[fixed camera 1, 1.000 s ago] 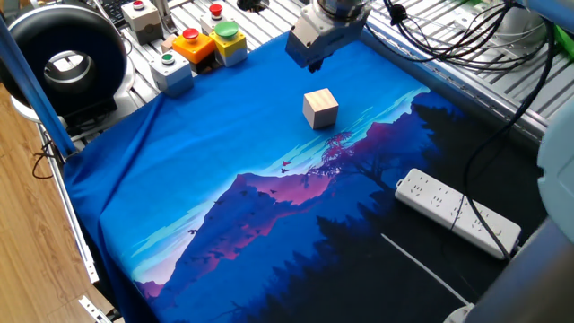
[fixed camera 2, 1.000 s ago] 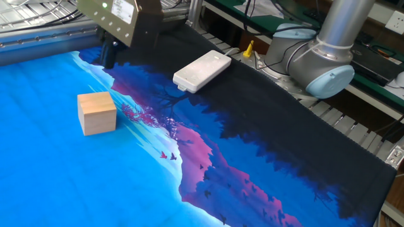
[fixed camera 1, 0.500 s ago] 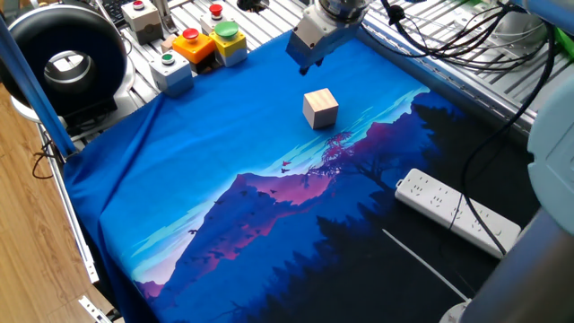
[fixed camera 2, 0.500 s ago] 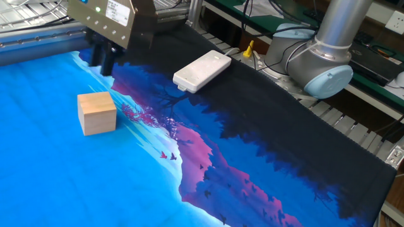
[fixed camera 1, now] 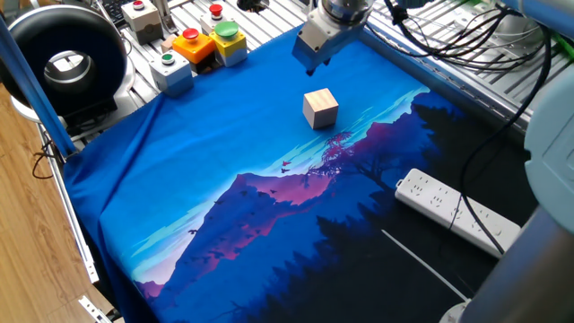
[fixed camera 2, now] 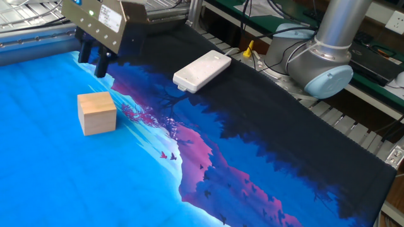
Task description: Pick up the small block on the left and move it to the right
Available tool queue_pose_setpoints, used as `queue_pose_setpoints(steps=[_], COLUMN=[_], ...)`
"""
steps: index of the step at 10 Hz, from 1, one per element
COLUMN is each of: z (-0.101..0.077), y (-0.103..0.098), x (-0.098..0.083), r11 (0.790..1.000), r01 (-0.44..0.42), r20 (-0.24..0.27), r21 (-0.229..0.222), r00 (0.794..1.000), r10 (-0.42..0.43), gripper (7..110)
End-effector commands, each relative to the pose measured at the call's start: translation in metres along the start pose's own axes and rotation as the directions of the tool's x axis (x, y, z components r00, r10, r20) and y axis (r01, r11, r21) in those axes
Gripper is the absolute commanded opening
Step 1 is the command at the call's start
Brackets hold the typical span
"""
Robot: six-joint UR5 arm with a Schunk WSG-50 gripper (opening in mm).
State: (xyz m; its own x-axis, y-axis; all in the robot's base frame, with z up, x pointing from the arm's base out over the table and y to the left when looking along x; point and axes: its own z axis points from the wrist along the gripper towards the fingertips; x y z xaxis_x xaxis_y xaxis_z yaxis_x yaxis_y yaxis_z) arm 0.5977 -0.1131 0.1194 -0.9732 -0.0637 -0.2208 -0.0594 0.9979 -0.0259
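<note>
The small block (fixed camera 1: 320,109) is a light-tan wooden cube resting on the blue mountain-print cloth (fixed camera 1: 224,152). It also shows in the other fixed view (fixed camera 2: 96,113). My gripper (fixed camera 1: 311,63) hangs above the cloth just behind the block and does not touch it. In the other fixed view the gripper (fixed camera 2: 92,60) sits above the block's far side. Its two dark fingers (fixed camera 2: 101,63) stand apart with nothing between them.
Grey button boxes (fixed camera 1: 193,45) with red, green and orange buttons stand beyond the cloth's far left edge, next to a black round device (fixed camera 1: 63,54). A white power strip (fixed camera 1: 457,211) lies on the dark part of the cloth (fixed camera 2: 202,70). Cables hang at the back right.
The gripper has shifted a little sideways along the far side of the block, staying above the cloth. The block has not moved.
</note>
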Motion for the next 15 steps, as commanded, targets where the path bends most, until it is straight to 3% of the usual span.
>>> queue_pose_setpoints(steps=[1,4,9,10,11,12,15], z=[0.002,-0.006,-0.003,-0.003,0.004,0.009,0.012], y=[-0.003,0.007,0.005,0.008,0.018,0.023,0.022], x=[0.022,0.057,0.039,0.035,0.024,0.019,0.013], r11=[0.999,0.999,0.999,0.999,0.998,0.996,0.997], r01=[-0.035,-0.035,-0.04,-0.043,-0.025,-0.017,-0.029], r20=[-0.086,-0.229,-0.22,-0.221,-0.186,-0.166,-0.164], r21=[0.007,-0.029,0.0,-0.013,-0.061,-0.085,-0.078], r00=[0.996,0.973,0.975,0.975,0.983,0.986,0.986], r10=[0.036,0.028,0.039,0.039,0.013,0.003,0.015], gripper=[44,44,44,44,44,66,66])
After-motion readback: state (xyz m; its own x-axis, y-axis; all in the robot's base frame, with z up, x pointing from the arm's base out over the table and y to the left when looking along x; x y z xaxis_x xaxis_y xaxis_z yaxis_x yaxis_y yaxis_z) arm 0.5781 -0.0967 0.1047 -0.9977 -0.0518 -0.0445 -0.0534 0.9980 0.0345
